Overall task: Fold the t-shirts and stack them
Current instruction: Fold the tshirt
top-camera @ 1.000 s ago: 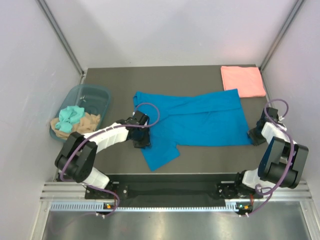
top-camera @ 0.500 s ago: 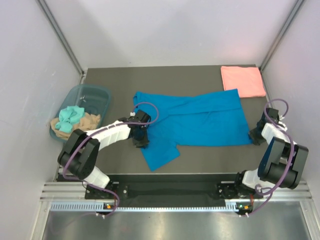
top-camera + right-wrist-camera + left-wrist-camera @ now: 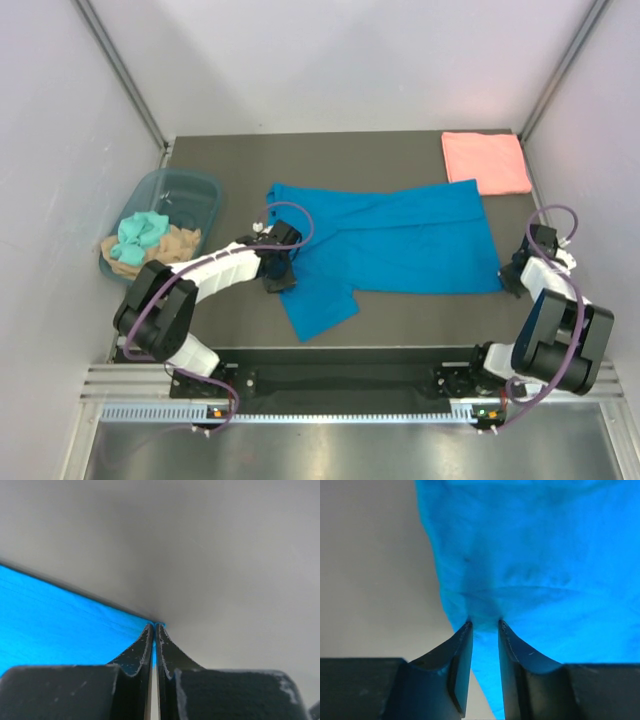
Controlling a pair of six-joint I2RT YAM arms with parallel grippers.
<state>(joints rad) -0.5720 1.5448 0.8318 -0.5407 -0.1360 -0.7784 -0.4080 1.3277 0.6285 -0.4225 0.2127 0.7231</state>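
The bright blue t-shirt [image 3: 400,240] lies spread flat mid-table, one sleeve reaching toward the near edge. The salmon pink t-shirt [image 3: 486,162] lies folded at the back right corner. My left gripper [image 3: 279,278] sits at the blue shirt's left edge. In the left wrist view its jaws [image 3: 485,624] stand partly open over the blue cloth [image 3: 530,555]. My right gripper [image 3: 510,278] is at the shirt's near right corner. In the right wrist view it [image 3: 155,626] is shut on that thin corner of the blue shirt [image 3: 60,620].
A translucent blue-grey tub [image 3: 190,183] stands at the left edge, holding a teal cloth [image 3: 140,232] and a tan cloth [image 3: 175,243]. White walls close in the table on three sides. The dark table [image 3: 400,320] runs bare along the front.
My left gripper has shifted slightly back and left along the shirt's edge. My right gripper has eased a little outward with the corner. The shirt stays spread.
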